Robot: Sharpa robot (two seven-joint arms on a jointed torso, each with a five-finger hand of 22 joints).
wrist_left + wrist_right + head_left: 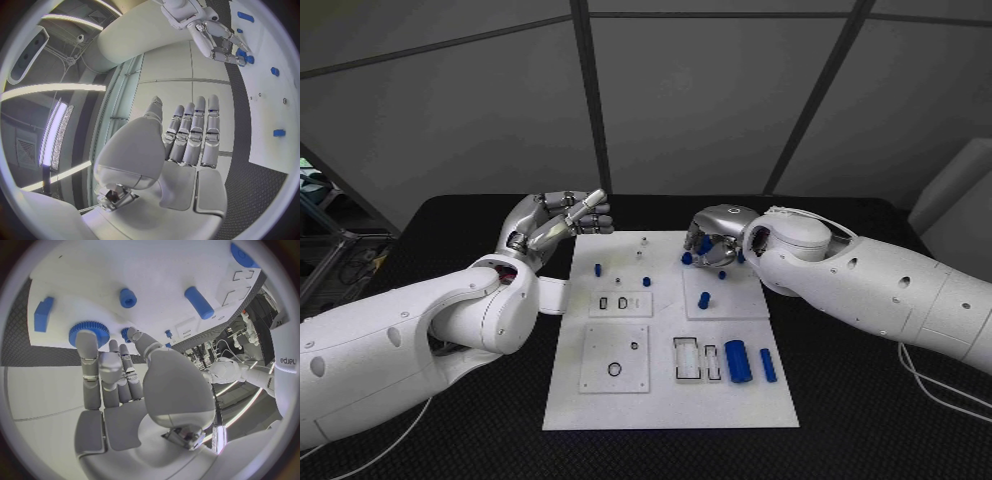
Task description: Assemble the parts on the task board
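I have the right robot hand [715, 243] on the round blue knob [89, 332] at the task board's [668, 405] far edge, fingertips touching but grasp unclear, left robot hand [564, 222] released well away from it; next, I judge, a firm pinch.

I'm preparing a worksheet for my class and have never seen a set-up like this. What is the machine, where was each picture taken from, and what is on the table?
It is a robot with two white arms ending in silver hands. One picture looks down from its head; the two round ones come from cameras at its wrists. On the black table lies a white task board carrying small blue plastic parts. The left hand is raised, open and holds nothing. The right hand reaches down over the board, its fingers at a round blue ridged knob; whether it grips it is unclear.
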